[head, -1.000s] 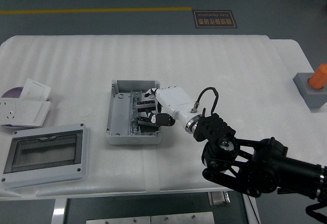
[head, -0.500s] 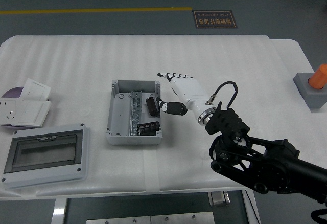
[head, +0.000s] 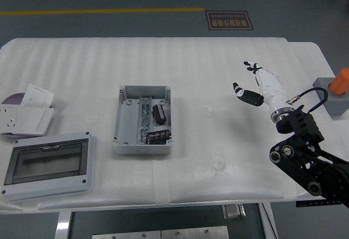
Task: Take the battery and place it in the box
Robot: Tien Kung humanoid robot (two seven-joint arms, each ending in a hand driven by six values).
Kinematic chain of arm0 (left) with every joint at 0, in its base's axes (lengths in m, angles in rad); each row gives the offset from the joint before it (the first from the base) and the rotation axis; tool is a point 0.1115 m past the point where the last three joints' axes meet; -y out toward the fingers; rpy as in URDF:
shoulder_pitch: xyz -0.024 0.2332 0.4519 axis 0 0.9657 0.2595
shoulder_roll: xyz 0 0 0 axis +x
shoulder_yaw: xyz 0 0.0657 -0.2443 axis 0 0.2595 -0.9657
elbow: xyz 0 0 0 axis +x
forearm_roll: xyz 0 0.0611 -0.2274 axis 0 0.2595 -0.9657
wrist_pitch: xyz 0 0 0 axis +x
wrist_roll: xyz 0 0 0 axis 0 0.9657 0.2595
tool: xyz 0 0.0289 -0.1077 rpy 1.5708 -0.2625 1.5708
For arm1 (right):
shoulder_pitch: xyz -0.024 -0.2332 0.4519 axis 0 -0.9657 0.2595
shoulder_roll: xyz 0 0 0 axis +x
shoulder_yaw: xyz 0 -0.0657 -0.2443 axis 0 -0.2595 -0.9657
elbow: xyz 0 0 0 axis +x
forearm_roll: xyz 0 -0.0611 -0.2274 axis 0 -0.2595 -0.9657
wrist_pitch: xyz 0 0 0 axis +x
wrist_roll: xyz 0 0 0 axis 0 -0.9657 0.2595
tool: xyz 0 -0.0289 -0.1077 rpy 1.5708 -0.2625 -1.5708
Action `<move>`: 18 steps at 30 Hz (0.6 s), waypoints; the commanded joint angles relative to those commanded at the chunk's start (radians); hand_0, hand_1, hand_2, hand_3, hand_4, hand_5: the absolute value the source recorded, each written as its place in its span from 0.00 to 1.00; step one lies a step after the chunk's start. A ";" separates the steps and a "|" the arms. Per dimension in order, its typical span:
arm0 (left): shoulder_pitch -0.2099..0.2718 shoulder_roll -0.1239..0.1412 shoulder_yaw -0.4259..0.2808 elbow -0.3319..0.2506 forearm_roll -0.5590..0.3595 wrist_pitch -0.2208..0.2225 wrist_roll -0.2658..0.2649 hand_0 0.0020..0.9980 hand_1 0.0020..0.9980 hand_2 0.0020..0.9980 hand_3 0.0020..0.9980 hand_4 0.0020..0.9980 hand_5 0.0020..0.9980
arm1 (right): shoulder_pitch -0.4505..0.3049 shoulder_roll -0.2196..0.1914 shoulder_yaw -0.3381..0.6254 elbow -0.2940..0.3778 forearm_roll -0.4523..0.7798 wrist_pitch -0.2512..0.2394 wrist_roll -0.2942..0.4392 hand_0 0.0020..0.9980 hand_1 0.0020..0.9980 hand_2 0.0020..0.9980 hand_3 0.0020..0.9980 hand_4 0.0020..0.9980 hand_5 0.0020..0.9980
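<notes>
The grey open box (head: 126,124) lies on the white table left of centre. Two black batteries lie inside it: one (head: 160,113) near the right wall, another (head: 158,136) at the near right corner. My right hand (head: 252,83), white with black fingertips, is raised over the table's right part, well right of the box. Its fingers are spread and hold nothing. My left hand does not show.
A grey lid with a clear window (head: 48,164) lies at the near left. White socket plates (head: 24,118) and a purple disc (head: 13,98) lie at the left edge. A grey block with an orange cylinder (head: 337,89) stands at the right edge.
My right hand let go of a battery inside the box, opened, and pulled back far to the right. The battery stays in the box.
</notes>
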 joint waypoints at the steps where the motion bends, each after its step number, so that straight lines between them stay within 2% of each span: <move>1: 0.001 -0.001 0.001 0.000 0.000 0.000 0.000 0.58 0.63 0.52 0.55 0.68 0.22 | -0.017 -0.006 0.023 0.005 -0.004 -0.007 0.018 0.81 0.79 0.79 0.84 0.64 0.37; 6: 0.003 -0.004 0.005 0.000 -0.004 0.000 0.000 0.58 0.63 0.52 0.55 0.68 0.19 | -0.105 -0.022 0.124 0.033 -0.027 -0.029 0.080 0.80 0.78 0.79 0.85 0.64 0.37; 11: 0.006 -0.005 0.014 0.000 -0.015 0.001 -0.003 0.58 0.63 0.52 0.55 0.68 0.19 | -0.176 -0.006 0.224 0.049 -0.038 -0.044 0.120 0.78 0.78 0.78 0.85 0.63 0.36; 18: 0.005 -0.005 0.025 0.000 -0.029 0.002 -0.007 0.58 0.63 0.52 0.54 0.68 0.19 | -0.213 0.013 0.325 0.072 -0.066 -0.050 0.134 0.77 0.78 0.79 0.86 0.64 0.36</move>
